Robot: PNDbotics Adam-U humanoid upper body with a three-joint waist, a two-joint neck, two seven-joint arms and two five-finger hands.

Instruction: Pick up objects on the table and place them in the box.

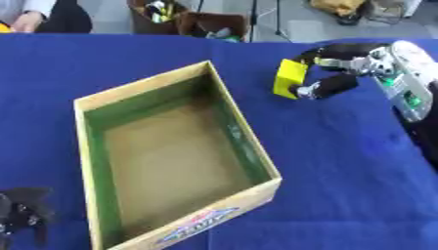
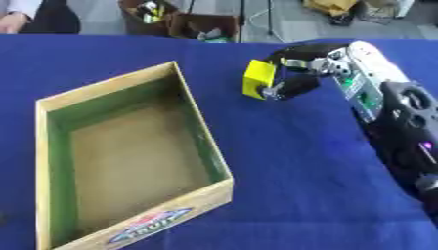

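A yellow block hangs above the blue table, just right of the box's far right corner. My right hand comes in from the right and is shut on it, fingers over its top and thumb beneath. The open wooden box has green inner walls and a bare brown floor, with nothing visible inside. My left hand rests at the lower left corner beside the box, its dark fingers relaxed.
The blue tablecloth spreads to the right of and behind the box. Past the table's far edge stand brown bins with assorted items. A person's sleeve shows at the top left corner.
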